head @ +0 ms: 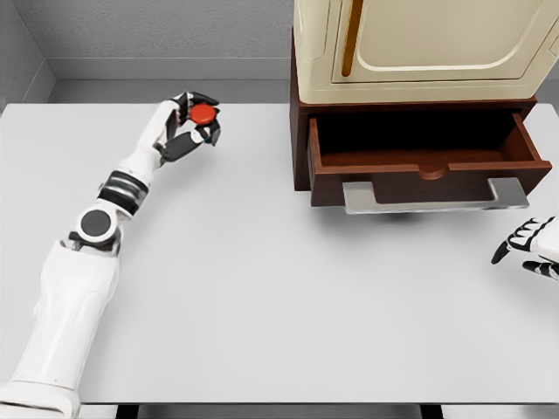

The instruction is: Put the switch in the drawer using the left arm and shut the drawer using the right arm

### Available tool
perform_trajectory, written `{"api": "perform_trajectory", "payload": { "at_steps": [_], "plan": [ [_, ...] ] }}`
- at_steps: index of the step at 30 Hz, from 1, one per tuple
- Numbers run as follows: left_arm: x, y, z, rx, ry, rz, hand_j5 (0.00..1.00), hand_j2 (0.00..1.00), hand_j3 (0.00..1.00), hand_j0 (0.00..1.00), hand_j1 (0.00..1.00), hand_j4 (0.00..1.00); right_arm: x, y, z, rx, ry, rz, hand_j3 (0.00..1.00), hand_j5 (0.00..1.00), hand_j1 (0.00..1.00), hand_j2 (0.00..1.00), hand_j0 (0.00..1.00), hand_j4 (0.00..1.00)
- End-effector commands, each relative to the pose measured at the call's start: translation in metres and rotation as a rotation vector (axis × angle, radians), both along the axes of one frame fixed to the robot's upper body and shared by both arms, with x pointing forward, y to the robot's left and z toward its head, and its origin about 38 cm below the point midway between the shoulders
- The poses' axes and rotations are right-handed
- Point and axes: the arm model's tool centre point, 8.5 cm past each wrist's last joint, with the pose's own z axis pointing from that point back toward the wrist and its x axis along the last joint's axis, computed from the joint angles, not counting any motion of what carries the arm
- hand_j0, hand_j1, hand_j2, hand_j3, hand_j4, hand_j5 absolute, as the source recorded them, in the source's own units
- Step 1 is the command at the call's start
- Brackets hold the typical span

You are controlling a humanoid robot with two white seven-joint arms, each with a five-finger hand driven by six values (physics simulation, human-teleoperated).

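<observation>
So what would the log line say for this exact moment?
left hand: shut on red switch | drawer: open | right hand: open, resting at the table's right edge

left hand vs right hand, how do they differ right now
The left hand reaches far out over the table, fingers curled round the red switch; the right hand sits at the picture's right edge, holding nothing. The left arm shows almost in full, while the right hand is partly cut off. Both are white with black fingers.
</observation>
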Motion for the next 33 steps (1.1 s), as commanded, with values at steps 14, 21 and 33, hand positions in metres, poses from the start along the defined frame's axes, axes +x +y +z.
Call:
{"api": "perform_trajectory", "payload": {
  "at_steps": [14,21,33],
  "plan": [
    [-0.035,-0.038,0.043,-0.011,-0.154,-0.126,0.49,0.49,0.49,0.49,0.49,0.49,0.000,0.000,0.001,0.005,0.000,-0.003,0.59,0.59,0.59,0.59,0.59,0.59],
    [-0.049,-0.056,0.067,-0.012,-0.222,-0.183,0.50,0.50,0.50,0.50,0.50,0.50,0.000,-0.001,0.000,0.005,0.000,-0.004,0.59,0.59,0.59,0.59,0.59,0.59],
    [-0.065,-0.097,0.097,-0.010,-0.305,-0.301,0.51,0.51,0.51,0.51,0.51,0.51,0.000,-0.001,0.000,0.005,0.000,-0.004,0.58,0.58,0.58,0.58,0.58,0.58]
  ]
}}
